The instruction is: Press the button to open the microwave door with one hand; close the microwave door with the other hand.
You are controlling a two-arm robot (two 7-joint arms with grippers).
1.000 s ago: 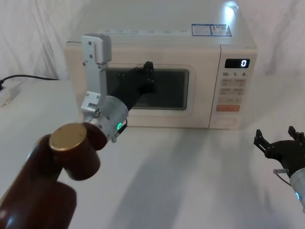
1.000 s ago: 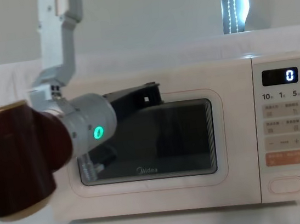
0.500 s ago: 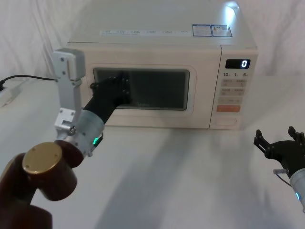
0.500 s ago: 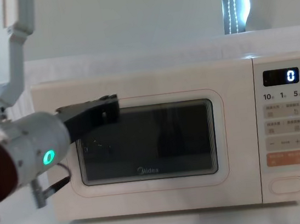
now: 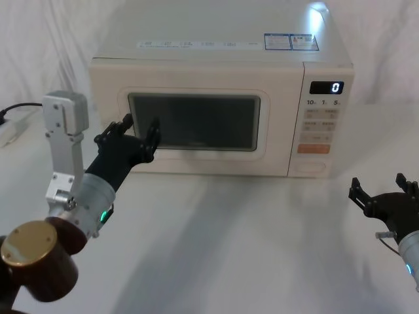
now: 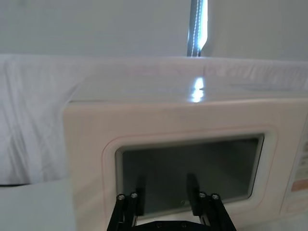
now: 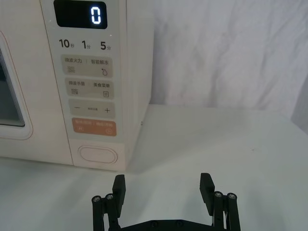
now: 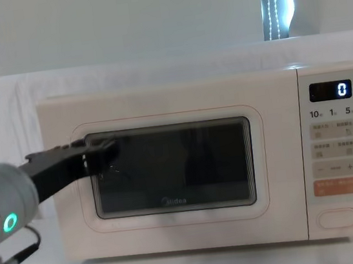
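The cream microwave [image 5: 216, 52] stands at the back of the table with its door [image 5: 196, 121] shut flush. My left gripper [image 5: 139, 127] hovers just in front of the door's left part [image 8: 174, 165], open, with nothing between its fingers [image 6: 139, 195]. The door's dark window [image 6: 192, 163] lies straight ahead of it. The button [image 7: 98, 155], a wide cream pill, sits at the bottom of the control panel [image 5: 312, 168]. My right gripper [image 5: 378, 186] rests low at the right, open and empty [image 7: 163, 187], a short way in front of the button.
The white-clothed table [image 5: 249, 248] stretches in front of the microwave. A black cable [image 5: 33, 106] and a white block [image 5: 10, 131] lie at the far left. An orange rectangular button [image 7: 94, 126] sits above the pill button, and the display [image 5: 326, 87] reads 0.
My left arm has drawn back from the door window, leftward and lower, and its fingers have parted. The door stays shut. The right gripper has not moved.
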